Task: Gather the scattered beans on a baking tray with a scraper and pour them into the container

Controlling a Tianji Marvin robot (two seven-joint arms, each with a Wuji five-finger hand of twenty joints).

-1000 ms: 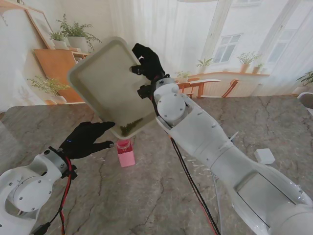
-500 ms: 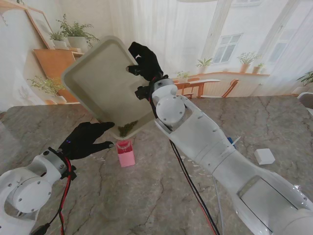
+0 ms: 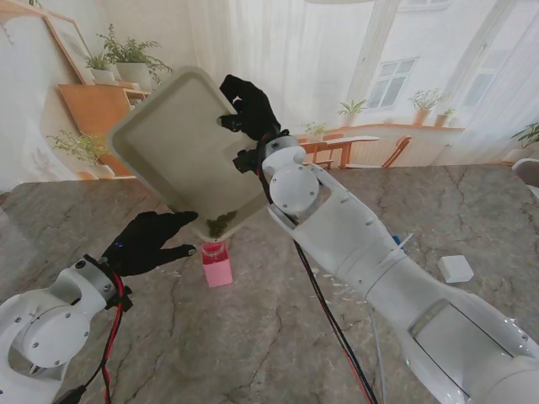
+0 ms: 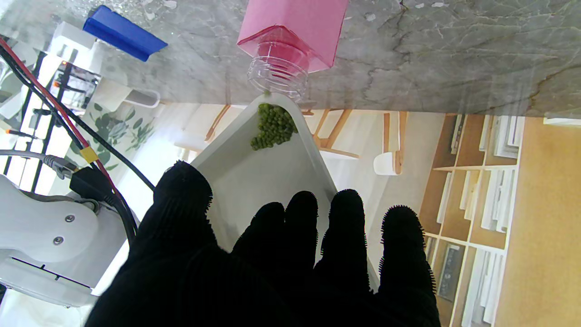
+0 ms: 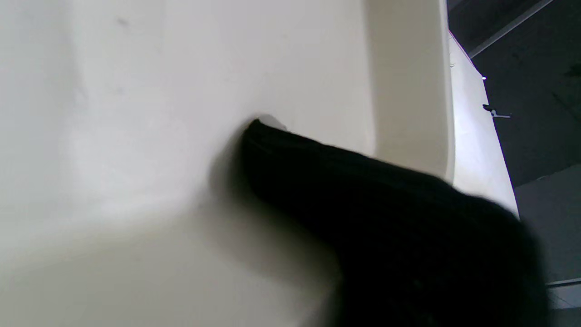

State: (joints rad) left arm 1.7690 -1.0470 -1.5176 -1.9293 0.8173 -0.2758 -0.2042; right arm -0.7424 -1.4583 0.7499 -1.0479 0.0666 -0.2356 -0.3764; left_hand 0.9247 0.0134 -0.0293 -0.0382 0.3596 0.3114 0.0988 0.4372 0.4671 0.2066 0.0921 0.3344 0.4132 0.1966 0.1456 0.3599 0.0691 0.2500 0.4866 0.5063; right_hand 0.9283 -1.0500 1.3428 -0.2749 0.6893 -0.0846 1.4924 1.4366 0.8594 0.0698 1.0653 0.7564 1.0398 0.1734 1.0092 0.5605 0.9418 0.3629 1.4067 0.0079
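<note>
My right hand [image 3: 247, 104] is shut on the far edge of the cream baking tray [image 3: 173, 139], which is lifted off the table and tilted steeply. One black finger [image 5: 363, 204] presses on the tray [image 5: 136, 136]. Green beans [image 3: 221, 224] are heaped in the tray's lowest corner, just over the pink container [image 3: 216, 263]. In the left wrist view the beans [image 4: 272, 127] lie at the corner right by the container's clear mouth [image 4: 277, 75]. My left hand [image 3: 147, 240] hovers open beside the container, under the tray [image 4: 268, 181], holding nothing. The blue scraper [image 4: 122, 32] lies on the table.
A white block [image 3: 456, 268] sits on the marble table [image 3: 253, 337] to my right. Black and red cables [image 3: 333, 324] run along the right arm. A small blue piece [image 3: 396, 241] shows beside that arm.
The tray has swung slightly left and its low corner has come down closer to the container, with the beans sliding into the corner. The left hand has stayed put.
</note>
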